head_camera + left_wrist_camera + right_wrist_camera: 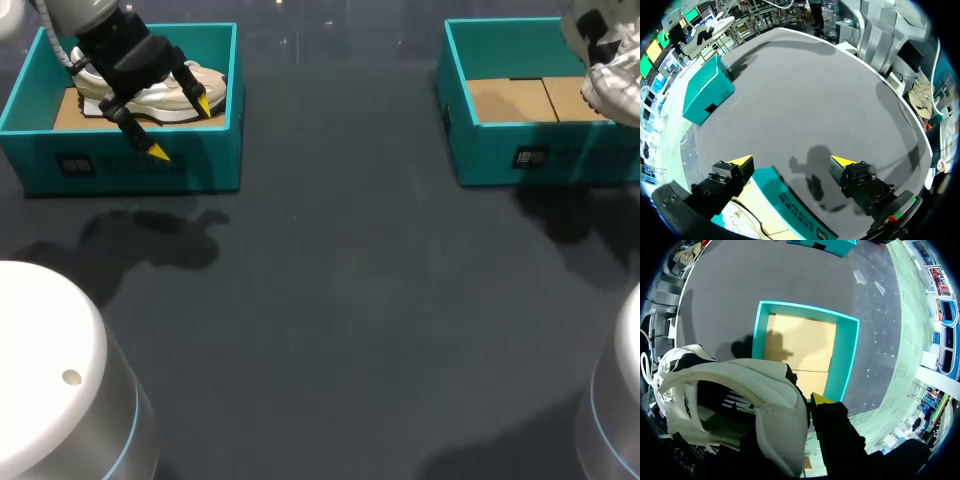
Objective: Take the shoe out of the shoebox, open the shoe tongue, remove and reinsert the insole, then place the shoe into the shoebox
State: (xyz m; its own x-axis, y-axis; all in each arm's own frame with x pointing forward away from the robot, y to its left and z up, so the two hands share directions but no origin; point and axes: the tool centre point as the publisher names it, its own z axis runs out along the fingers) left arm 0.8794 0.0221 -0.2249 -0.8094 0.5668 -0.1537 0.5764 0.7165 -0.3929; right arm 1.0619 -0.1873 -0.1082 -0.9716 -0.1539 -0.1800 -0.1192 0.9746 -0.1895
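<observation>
My right gripper [807, 400] is shut on the heel wall of a white and black shoe [735, 405]. One yellow tip shows outside the shoe; the other finger is hidden inside it. That shoe [612, 78] hangs above the right teal shoebox [455, 110], whose cardboard floor [800, 347] is bare. My left gripper [182, 128] stands open over the front wall of the left teal shoebox [130, 165], touching nothing. A second white shoe [165, 98] lies inside that box, partly hidden by the gripper. In the left wrist view the open fingers [742, 161] straddle the box wall [790, 210].
Dark grey table [340, 300] stretches between the two boxes and toward the front. The right box [707, 90] shows far to the right of my left gripper. Two white robot bases [50, 380] stand at the near corners.
</observation>
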